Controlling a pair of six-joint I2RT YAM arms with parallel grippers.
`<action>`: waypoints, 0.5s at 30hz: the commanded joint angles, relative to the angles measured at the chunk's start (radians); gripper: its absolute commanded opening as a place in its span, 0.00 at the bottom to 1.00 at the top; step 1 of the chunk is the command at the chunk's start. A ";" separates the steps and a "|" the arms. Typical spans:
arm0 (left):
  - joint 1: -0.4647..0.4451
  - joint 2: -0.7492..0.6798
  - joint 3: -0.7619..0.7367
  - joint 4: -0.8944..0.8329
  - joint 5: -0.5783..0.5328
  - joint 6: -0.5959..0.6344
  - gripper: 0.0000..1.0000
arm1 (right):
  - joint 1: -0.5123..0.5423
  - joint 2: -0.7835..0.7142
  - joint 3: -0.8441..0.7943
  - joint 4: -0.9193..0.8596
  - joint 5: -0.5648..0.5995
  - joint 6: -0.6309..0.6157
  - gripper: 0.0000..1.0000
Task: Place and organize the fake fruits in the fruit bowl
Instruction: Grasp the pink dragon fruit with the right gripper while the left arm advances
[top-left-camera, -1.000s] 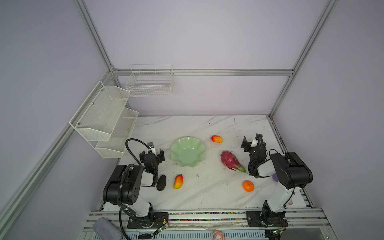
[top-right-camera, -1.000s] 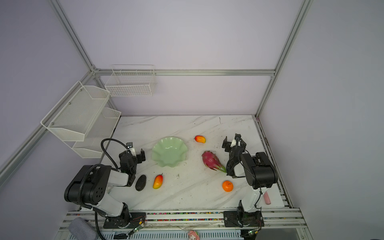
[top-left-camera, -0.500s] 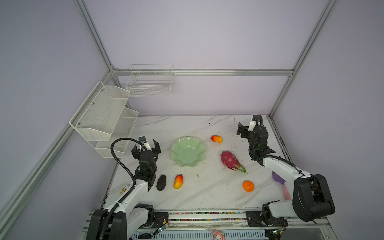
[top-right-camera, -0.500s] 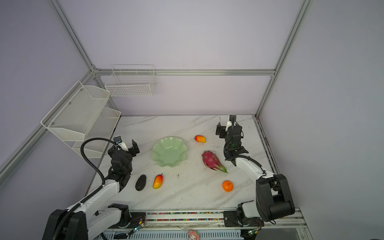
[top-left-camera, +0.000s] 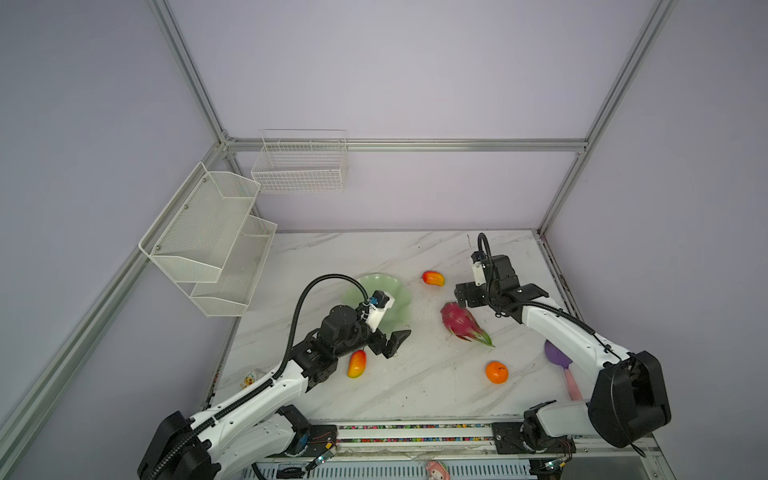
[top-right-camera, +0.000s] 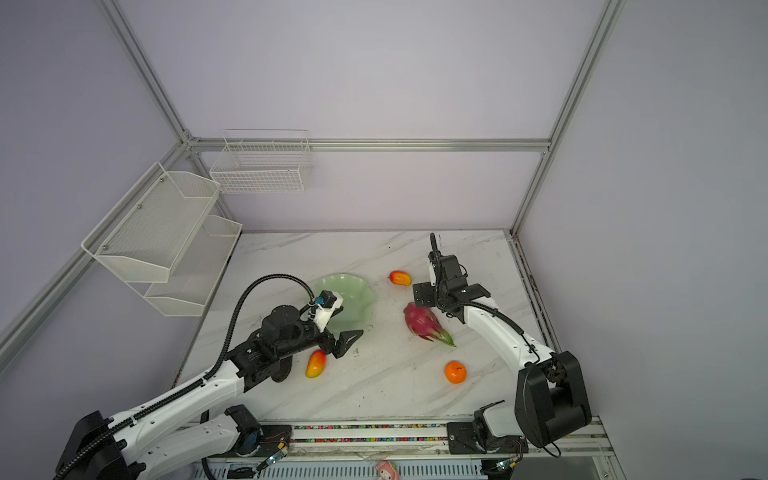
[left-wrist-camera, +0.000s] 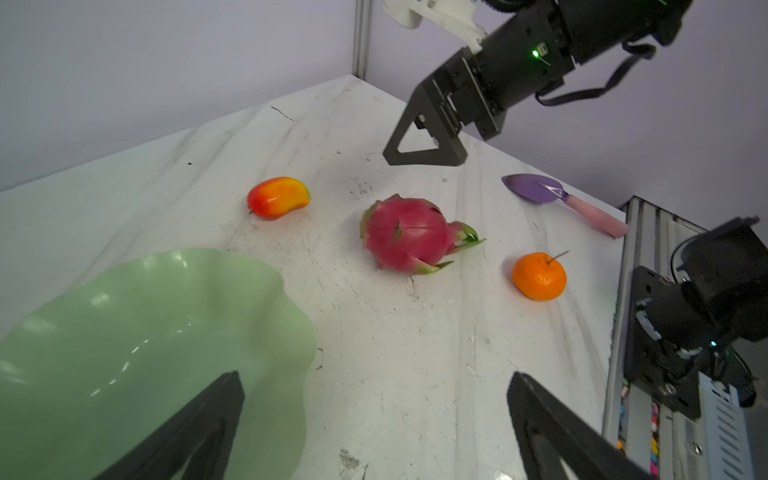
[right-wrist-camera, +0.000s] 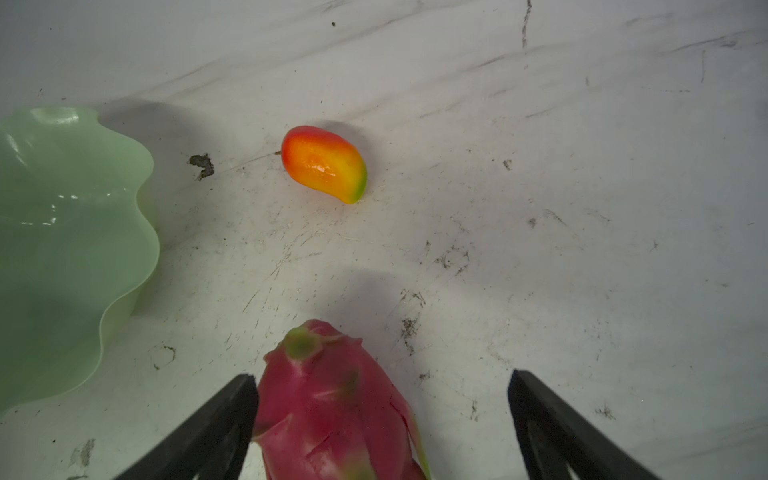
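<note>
Left gripper (top-left-camera: 390, 345) jaws spread wide, nothing between them, hanging over the near rim of the fruit bowl (top-left-camera: 400, 291), just past the near mango (top-left-camera: 356, 363) on the table. Right gripper (right-wrist-camera: 381, 374) also spread and empty, over the blunt end of the dragon fruit (right-wrist-camera: 328, 399); both fingers are still above the fruit, not touching it. Bowl is empty, left of centre on the marble table (top-left-camera: 415, 386). Dragon fruit lies right of the bowl, far mango (top-left-camera: 433, 278) behind it, tangerine (top-left-camera: 496, 372) nearer the front edge. Avocado (top-right-camera: 284, 374) mostly hidden under the left arm. Purple shovel (top-left-camera: 559, 357) lies beneath the right arm.
</note>
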 joint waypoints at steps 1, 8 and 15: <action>-0.006 -0.009 0.104 -0.027 0.051 0.046 1.00 | 0.023 0.013 0.015 -0.129 -0.043 -0.037 0.97; -0.011 0.002 0.113 -0.027 0.041 0.055 1.00 | 0.060 0.063 0.047 -0.188 -0.084 -0.080 0.97; -0.012 0.021 0.121 -0.026 0.031 0.071 1.00 | 0.097 0.150 0.054 -0.214 -0.036 -0.112 0.97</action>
